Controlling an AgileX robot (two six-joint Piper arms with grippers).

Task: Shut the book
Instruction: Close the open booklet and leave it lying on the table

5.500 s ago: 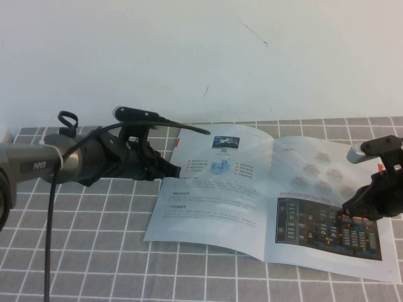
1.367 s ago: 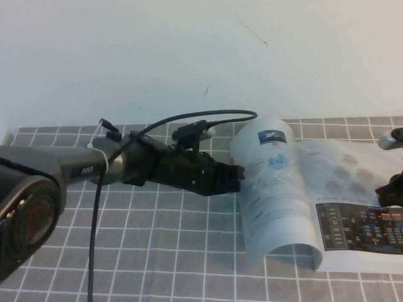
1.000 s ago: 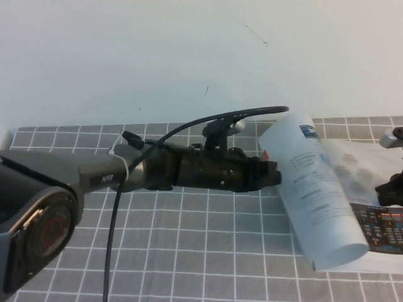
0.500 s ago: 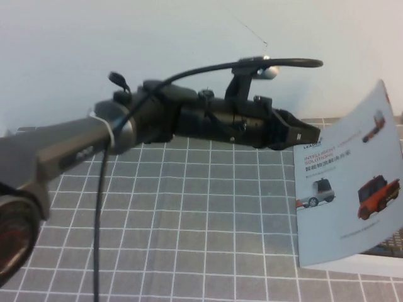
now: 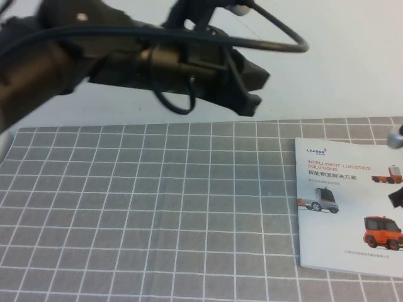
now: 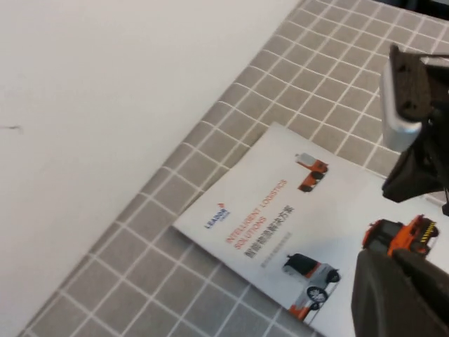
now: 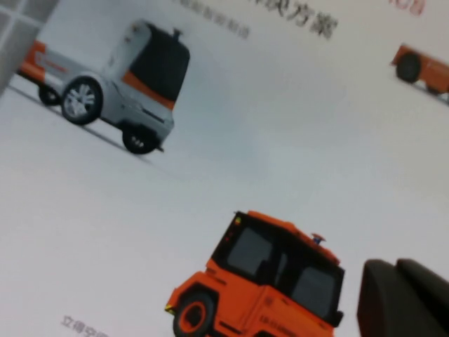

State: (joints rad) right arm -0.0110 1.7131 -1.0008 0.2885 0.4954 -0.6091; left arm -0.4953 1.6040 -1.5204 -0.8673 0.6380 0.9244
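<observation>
The book (image 5: 343,201) lies shut and flat on the grey checked cloth at the right, its white cover with orange and grey vehicles facing up. My left gripper (image 5: 255,91) hangs high above the cloth, left of the book and clear of it. In the left wrist view its dark fingers (image 6: 396,295) are pressed together with nothing between them, above the cover (image 6: 280,232). My right gripper (image 5: 397,197) sits low at the book's right edge. In the right wrist view it (image 7: 403,298) is shut just above the cover (image 7: 210,140).
The grey checked cloth (image 5: 157,214) covers the table up to a white wall (image 5: 327,56) at the back. The left arm's body and cable (image 5: 126,56) span the upper left of the high view. The right arm's wrist (image 6: 414,126) shows beside the book.
The left arm carried the left half of the book over to the right; the cover dropped flat. That arm has since lifted up and away from the book.
</observation>
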